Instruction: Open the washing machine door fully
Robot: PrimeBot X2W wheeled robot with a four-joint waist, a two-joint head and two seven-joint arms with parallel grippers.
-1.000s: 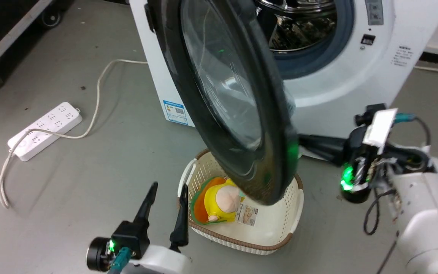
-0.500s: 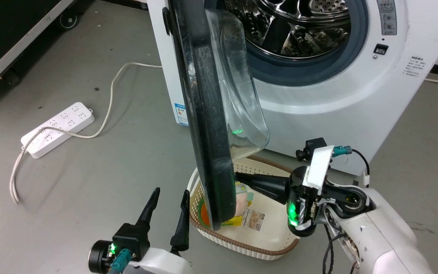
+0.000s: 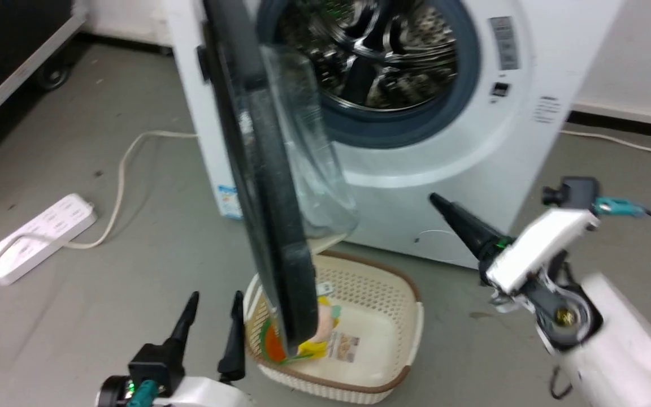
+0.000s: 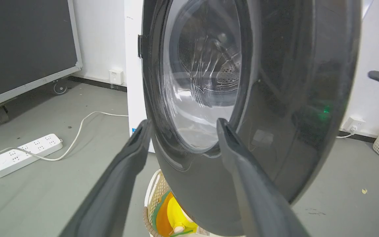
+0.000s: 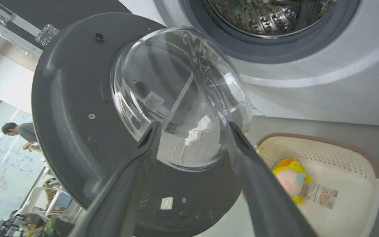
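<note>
So the washing machine door (image 3: pixel 269 226) is swung out on the hinge at the left side of the washing machine (image 3: pixel 472 169). From the head camera you see it pretty much edge-on, sticking out roughly square to the front panel. The clear glass bowl (image 5: pixel 179 98) bulges toward the side the machine is on, and the steel drum (image 3: pixel 370 56) with its grey gasket (image 3: pixel 404 127) is wide open to view.

The door's bottom edge hangs right above a cream basket (image 3: pixel 416 322) sitting on the floor (image 3: pixel 105 294) in front of the machine. There's a yellow and orange plush toy (image 5: pixel 288 177) in the basket with a little printed card (image 3: pixel 343 346) beside it.

The right tool (image 5: pixel 192 126) is on the bowl side of the door, out in front of the machine's lower panel. Its fingers are spread apart with nothing between them, and it's clear of the door. The left tool (image 3: pixel 216 294) sits low on the door's outer side, just beside the basket. Its fingers point level toward the machine, also spread and empty, and I can't see it touching the door.

A white power strip (image 3: pixel 37 237) lies on the floor off to the left, with its cord (image 3: pixel 122 169) running toward the machine. A person (image 5: pixel 18 133) is far back in the right wrist view.
</note>
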